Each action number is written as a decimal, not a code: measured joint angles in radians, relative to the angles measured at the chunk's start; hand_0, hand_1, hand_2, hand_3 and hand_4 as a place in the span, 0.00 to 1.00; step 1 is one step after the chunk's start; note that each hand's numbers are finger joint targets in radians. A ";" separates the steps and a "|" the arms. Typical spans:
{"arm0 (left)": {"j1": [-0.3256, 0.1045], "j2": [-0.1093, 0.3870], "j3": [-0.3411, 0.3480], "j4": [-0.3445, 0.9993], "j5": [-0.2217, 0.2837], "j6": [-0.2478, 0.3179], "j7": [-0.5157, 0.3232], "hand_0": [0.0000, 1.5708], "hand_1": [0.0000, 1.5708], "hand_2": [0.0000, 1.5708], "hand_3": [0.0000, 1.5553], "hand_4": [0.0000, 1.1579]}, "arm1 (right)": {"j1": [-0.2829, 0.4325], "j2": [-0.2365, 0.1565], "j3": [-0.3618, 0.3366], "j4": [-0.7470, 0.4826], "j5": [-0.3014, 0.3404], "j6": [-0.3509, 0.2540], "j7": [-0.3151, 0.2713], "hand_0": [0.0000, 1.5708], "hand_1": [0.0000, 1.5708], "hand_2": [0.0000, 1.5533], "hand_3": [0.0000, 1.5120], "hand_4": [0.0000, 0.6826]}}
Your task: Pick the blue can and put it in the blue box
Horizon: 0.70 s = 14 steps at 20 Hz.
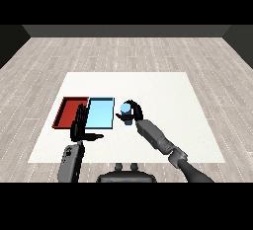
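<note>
The blue can [125,109] stands upright just right of the light blue tray [101,113], and my right hand [134,113] is curled round it from the right side. Whether the can rests on the table or hangs a little above it cannot be told. My left hand [80,124] is open, fingers straight and thumb out to the right, over the near edge where the red tray [69,111] and the light blue tray meet. Nothing lies in the light blue tray.
The two trays lie side by side at the left middle of the white table [163,95]. My right forearm [157,137] slants in from the lower right, my left forearm [70,161] from the lower left.
</note>
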 measured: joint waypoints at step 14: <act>-0.105 -0.025 -0.134 0.140 -0.003 0.055 0.062 0.00 0.00 0.00 0.00 0.00 | 0.066 -0.105 -0.052 -0.313 0.152 0.013 0.071 0.91 0.91 0.93 0.94 0.97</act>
